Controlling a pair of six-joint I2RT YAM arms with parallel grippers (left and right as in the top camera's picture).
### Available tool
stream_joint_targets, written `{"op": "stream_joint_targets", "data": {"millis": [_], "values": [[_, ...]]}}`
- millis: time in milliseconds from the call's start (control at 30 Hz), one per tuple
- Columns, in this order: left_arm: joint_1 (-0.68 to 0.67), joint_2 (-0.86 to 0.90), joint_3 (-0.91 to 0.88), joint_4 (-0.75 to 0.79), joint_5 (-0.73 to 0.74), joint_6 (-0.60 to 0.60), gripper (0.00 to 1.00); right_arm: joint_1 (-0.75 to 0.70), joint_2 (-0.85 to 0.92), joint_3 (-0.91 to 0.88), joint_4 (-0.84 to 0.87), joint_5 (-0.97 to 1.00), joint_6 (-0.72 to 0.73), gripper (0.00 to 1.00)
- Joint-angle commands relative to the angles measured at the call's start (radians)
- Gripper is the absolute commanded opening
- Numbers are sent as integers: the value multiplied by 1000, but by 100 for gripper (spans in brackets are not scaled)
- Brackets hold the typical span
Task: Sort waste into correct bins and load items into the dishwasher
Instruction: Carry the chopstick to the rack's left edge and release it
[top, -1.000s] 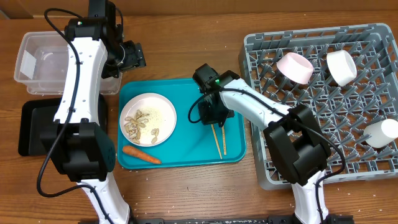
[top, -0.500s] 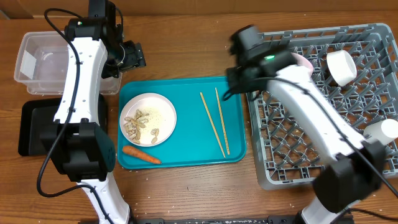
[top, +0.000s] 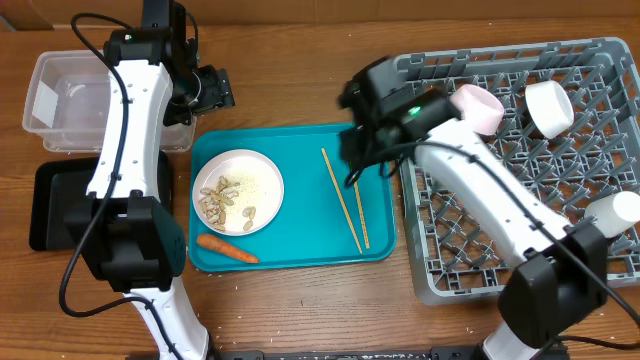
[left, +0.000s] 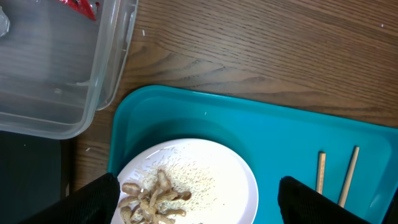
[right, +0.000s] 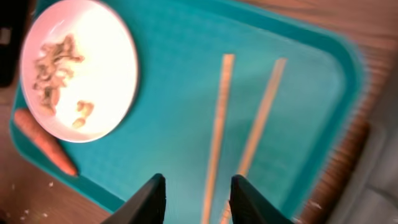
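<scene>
We are fetching the chopsticks, lying side by side on the teal tray. Our right gripper hangs above that tray, fingers apart and empty; next it must straddle both sticks.

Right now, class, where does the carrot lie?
In the overhead view the carrot lies in the teal tray's near left corner, just in front of the white plate and well left of the chopsticks.
</scene>
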Motion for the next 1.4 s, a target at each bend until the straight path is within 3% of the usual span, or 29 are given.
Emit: {"op": "stream_joint_targets", "data": {"millis": [0,633,900,1033,1367], "values": [[5,-2,10,4,11,-10,84,42,53,-47,32,-4,-5,37],[5,-2,10,4,11,-10,84,92,331,-95,67,65,-5,39],[4,-2,10,4,11,-10,84,91,346,-95,67,69,-5,19],[5,-2,10,3,11,-10,84,91,346,-95,67,69,-5,4],[4,-2,10,4,12,-10,84,90,340,-43,11,68,-5,4]]}}
